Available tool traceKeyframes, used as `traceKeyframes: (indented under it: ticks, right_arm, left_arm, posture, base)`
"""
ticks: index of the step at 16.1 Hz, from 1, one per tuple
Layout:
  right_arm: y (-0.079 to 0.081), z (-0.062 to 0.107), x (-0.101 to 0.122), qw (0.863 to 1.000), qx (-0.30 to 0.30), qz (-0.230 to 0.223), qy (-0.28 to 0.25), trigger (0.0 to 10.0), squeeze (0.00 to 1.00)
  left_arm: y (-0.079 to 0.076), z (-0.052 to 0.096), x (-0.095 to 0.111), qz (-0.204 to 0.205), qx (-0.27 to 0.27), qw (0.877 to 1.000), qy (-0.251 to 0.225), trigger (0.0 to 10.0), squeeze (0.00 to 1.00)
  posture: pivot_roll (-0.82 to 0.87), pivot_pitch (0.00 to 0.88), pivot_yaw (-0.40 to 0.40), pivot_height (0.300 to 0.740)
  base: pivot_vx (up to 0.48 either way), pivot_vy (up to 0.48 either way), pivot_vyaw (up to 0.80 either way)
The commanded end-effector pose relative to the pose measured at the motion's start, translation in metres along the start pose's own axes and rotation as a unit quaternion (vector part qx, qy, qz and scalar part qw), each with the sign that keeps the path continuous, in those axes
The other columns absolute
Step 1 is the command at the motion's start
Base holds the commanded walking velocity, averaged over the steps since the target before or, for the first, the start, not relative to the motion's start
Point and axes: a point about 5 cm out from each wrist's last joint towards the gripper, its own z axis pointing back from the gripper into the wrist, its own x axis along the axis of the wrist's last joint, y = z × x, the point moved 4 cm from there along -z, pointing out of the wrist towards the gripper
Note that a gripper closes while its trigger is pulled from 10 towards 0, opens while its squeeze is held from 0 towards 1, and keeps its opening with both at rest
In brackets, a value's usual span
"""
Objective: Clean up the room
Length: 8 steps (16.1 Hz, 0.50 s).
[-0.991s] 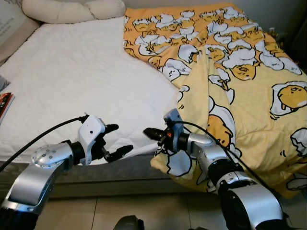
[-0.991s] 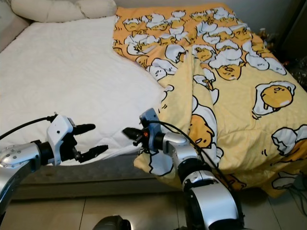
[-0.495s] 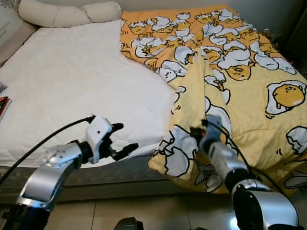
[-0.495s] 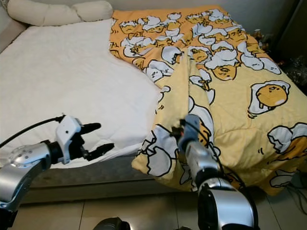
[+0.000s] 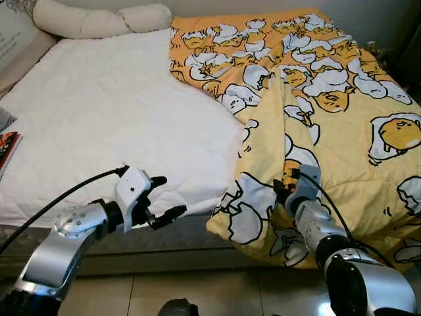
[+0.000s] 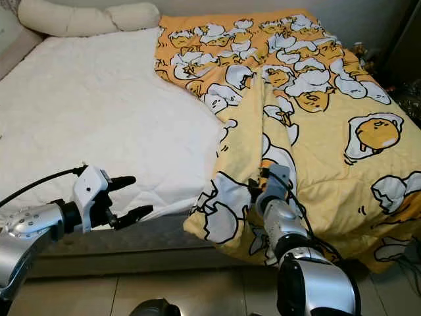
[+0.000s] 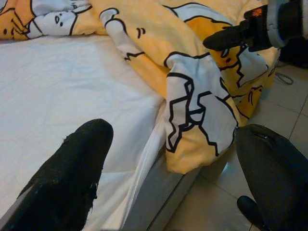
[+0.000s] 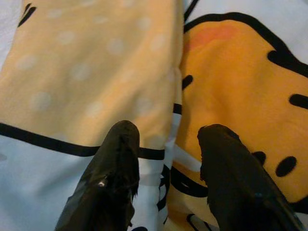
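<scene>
Here a wide bed with a quilted white mattress cover (image 5: 112,112) is seen from above, its soft surface marked by faint stitched diamonds. Over the robot's right half of the bed a yellow and orange quilted blanket printed with cartoon eggs outlined in black (image 5: 342,99) is spread; its near edge is bunched into a thick fold that hangs over the mattress side toward the pale tiled floor (image 5: 197,289). Two cream bolster-shaped pillows (image 5: 99,18) lie at the head of the bed, and the corner of a red and black book (image 5: 6,146) rests at the left edge of the mattress.

The left gripper (image 5: 164,197) is held just in front of the near edge of the mattress, beside the hanging fold but apart from it. Its two black fingers (image 7: 72,178) are spread wide, and nothing is held between them; in the left wrist view the white cover, the grey bed base (image 7: 159,202) and the drooping blanket corner are framed between them.

The right gripper (image 8: 168,159) is pressed against the blanket's hanging fold. Its fingers (image 8: 118,163) are parted a moderate way, and a raised ridge of the dotted yellow cloth is seen between them, touched by the tips but not yet pinched.
</scene>
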Motion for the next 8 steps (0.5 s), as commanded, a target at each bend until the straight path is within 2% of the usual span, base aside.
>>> traceKeyframes:
  ticks: [1,3,5,6,8]
  right_arm:
    - [0.001,-0.001,0.0,1.0,0.0,-0.016,0.006,10.0,1.0]
    - [0.0,0.0,-0.002,0.999,0.001,-0.041,0.012,10.0,1.0]
    - [0.012,0.0,-0.014,0.993,0.046,-0.096,0.046,10.0,1.0]
    - [0.007,0.001,-0.018,0.995,0.028,-0.086,0.051,10.0,0.0]
    - [-0.003,0.003,-0.024,0.995,-0.007,-0.087,0.053,10.0,0.0]
  left_arm:
    - [0.003,0.007,0.002,-0.008,0.006,1.0,0.006,10.0,0.0]
    - [0.002,0.014,0.003,-0.009,0.007,1.0,0.01,10.0,0.0]
    - [-0.002,0.029,0.003,-0.017,0.003,1.0,0.026,10.0,0.0]
    - [-0.003,0.036,0.005,-0.02,0.002,0.999,0.032,10.0,0.0]
    - [-0.002,0.048,0.01,-0.025,0.012,0.999,0.038,10.0,0.0]
  posture:
    - [0.21,0.0,0.107,0.74]
    - [0.25,0.033,0.11,0.74]
    - [0.29,0.085,0.122,0.74]
    - [0.32,0.11,0.128,0.74]
    - [0.36,0.145,0.134,0.74]
  base:
    - [0.0,0.0,0.0]
    - [0.0,0.0,0.0]
    - [0.0,0.0,0.0]
    - [0.0,0.0,0.0]
    - [0.0,0.0,0.0]
